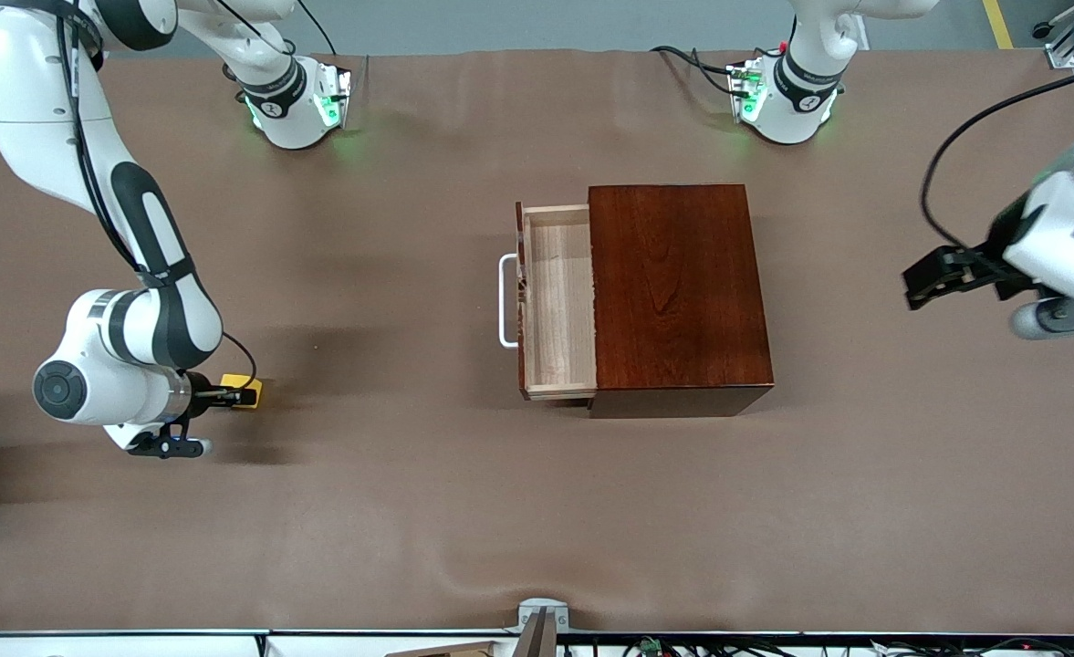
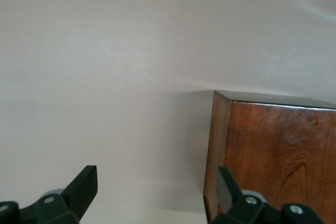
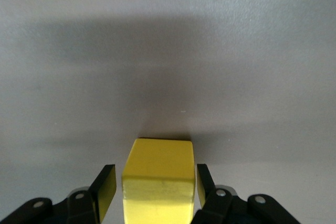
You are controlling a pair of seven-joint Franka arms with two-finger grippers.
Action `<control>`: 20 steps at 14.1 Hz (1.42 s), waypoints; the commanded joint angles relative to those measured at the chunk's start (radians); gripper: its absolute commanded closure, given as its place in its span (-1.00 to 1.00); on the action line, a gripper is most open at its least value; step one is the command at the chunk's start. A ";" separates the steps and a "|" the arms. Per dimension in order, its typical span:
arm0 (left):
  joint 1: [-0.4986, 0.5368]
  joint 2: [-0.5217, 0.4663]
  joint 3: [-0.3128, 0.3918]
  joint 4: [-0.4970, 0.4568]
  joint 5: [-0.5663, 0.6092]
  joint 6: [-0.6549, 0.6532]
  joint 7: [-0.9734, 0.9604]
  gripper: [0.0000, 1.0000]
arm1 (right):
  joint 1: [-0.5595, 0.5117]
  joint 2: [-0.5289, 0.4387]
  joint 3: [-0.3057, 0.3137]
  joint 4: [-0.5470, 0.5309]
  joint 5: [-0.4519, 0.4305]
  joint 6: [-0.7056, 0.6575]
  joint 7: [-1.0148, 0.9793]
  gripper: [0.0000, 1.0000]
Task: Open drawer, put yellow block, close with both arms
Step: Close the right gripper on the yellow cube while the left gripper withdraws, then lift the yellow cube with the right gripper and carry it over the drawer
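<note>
While the yellow block sits on the brown table toward the right arm's end, it is about as near the front camera as the near corner of the wooden box. The right gripper is down at table level around the block, its black fingers flanking the cube on two sides. In the right wrist view the yellow block fills almost the whole span between the fingers, with only a thin sliver of space showing at each side, so I cannot tell whether the pads already press on it or stand just clear. The block rests flat on the table with its shadow stretching away from the gripper.

In the middle of the table, the dark reddish-brown box stands with its drawer pulled partly out toward the right arm's end. The pale wood lining shows bare inside, and the white handle sits on the drawer's front.

The left gripper waits in the air over the table toward the left arm's end, well apart from the box, its fingers spread wide with nothing between them. The left wrist view shows a corner of the box ahead of it.
</note>
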 commanded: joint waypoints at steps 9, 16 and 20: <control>0.098 -0.085 -0.018 -0.065 -0.014 -0.073 0.088 -1.00 | -0.015 -0.024 0.009 -0.015 0.052 -0.065 0.018 0.91; 0.252 -0.277 -0.168 -0.332 -0.012 0.027 0.138 -1.00 | -0.011 -0.159 0.009 0.088 0.084 -0.336 0.054 1.00; 0.254 -0.323 -0.170 -0.378 -0.014 0.030 0.153 -1.00 | -0.011 -0.254 0.009 0.091 0.084 -0.417 0.054 1.00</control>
